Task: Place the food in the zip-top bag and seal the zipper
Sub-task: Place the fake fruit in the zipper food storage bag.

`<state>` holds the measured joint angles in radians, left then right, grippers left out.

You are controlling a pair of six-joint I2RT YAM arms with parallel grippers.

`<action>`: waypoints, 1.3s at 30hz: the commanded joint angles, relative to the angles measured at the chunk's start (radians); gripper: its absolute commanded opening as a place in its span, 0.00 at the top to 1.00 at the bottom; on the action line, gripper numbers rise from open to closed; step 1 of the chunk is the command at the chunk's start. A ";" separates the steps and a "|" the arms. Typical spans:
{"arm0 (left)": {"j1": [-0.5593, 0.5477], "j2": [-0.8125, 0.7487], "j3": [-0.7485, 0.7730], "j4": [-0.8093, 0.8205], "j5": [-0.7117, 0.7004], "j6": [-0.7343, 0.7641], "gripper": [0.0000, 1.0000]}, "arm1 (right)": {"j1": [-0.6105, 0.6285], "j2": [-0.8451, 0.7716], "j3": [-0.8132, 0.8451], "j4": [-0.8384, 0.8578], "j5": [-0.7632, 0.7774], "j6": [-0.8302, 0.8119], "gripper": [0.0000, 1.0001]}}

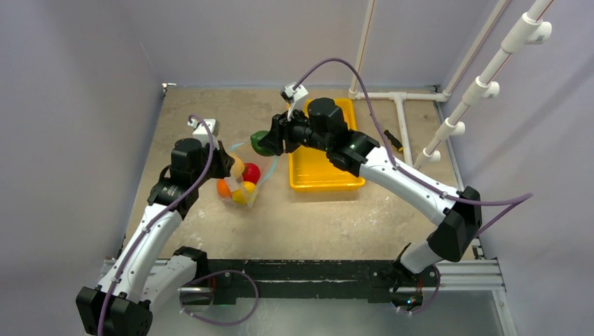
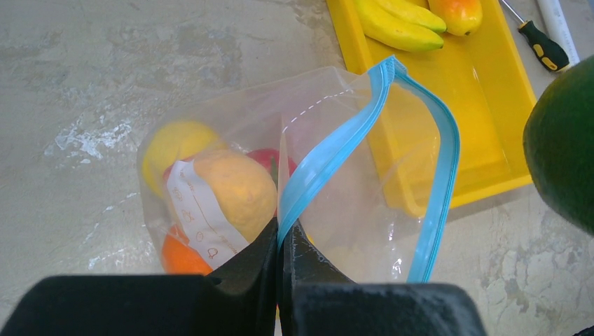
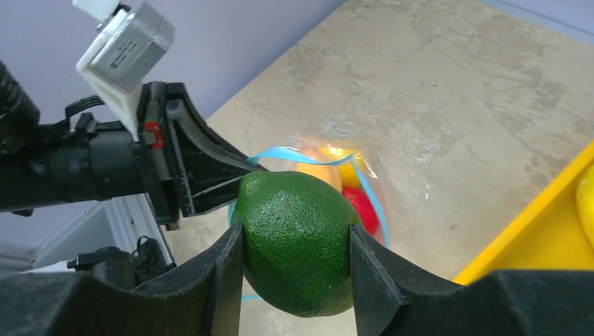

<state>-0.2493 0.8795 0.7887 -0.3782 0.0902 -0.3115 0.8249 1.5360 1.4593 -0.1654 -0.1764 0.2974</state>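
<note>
- Zip-top bag sits on the table just left of the tray. Its mouth is pulled up and open, so the blue zipper makes a nice wide loop.
- Your left gripper is pinched tight on one side of that zipper strip and holds the lip up. The jaws are fully together with only the plastic between them.
- Your right gripper is clamped on the avocado, one finger on each side. It hangs in the air close to the open mouth, on the tray side, and the avocado isn't in the bag.
- From the right wrist view the avocado lines up right over the blue loop. From the left wrist view it sits off past the far zipper edge, so you can't tell exactly how high above the opening it is.
- Down in the bottom of the bag you've got a lemon, a peach, a red apple peeking out behind the peach, and an orange low down by the gripper.
- The bag has a white printed strip on its side, lying across the peach from this angle.
- In the tray, bananas and a mango lie together at the far end, and the near end is bare yellow.
- A screwdriver with a black and yellow handle lies on the table just beside the tray's far right side.
</note>
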 commanded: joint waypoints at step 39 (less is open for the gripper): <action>-0.002 -0.008 0.001 0.035 0.029 0.015 1.00 | 0.128 0.101 0.083 -0.017 0.412 0.205 0.19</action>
<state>-0.2493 0.8852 0.7887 -0.3801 0.1028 -0.3107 0.9508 1.7584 1.5127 -0.1955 0.1829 0.4808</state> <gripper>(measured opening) 0.002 0.805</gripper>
